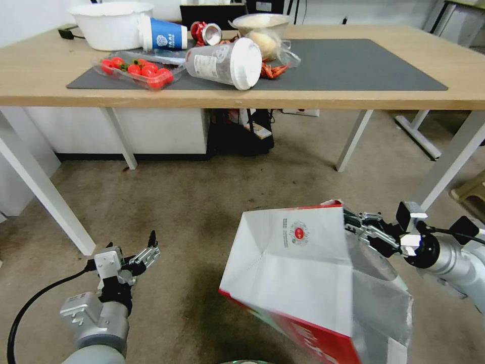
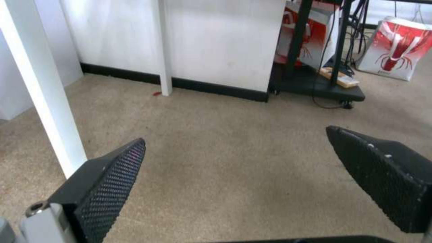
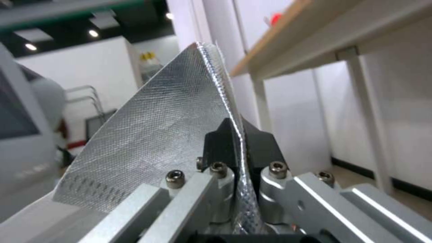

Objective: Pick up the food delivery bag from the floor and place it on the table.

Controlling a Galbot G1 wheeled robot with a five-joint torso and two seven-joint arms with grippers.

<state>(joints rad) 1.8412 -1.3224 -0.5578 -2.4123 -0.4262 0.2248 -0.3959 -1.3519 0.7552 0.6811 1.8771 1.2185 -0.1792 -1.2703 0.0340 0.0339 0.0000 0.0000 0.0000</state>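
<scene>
The bag [image 1: 303, 273] hangs tilted at about 5 o'clock in the head view, white face with its red logo turned up, red side low and the foil mouth toward the right arm. The right end effector [image 1: 359, 226] is clamped on the foil rim; the right wrist view shows both fingers [image 3: 220, 141] pressed together on that thin edge [image 3: 238, 162]. Whether the bag's low corner touches the floor [image 1: 192, 202] I cannot tell.

So the step in hand looks like the lift, grip made and carry not yet done. The counter [image 1: 40, 76] spans 12 o'clock, well above the bag. Its mat [image 1: 364, 65] is bare at 1 o'clock, while cups, a bowl and a tomato tray crowd 11 o'clock. The next move calls for raising the bag clear of the counter's front edge and going for that bare stretch; a pinch on one rim may let it swing.

The left end effector [image 1: 144, 255] waits at 7 o'clock above the floor, fingers spread apart, holding nothing.
</scene>
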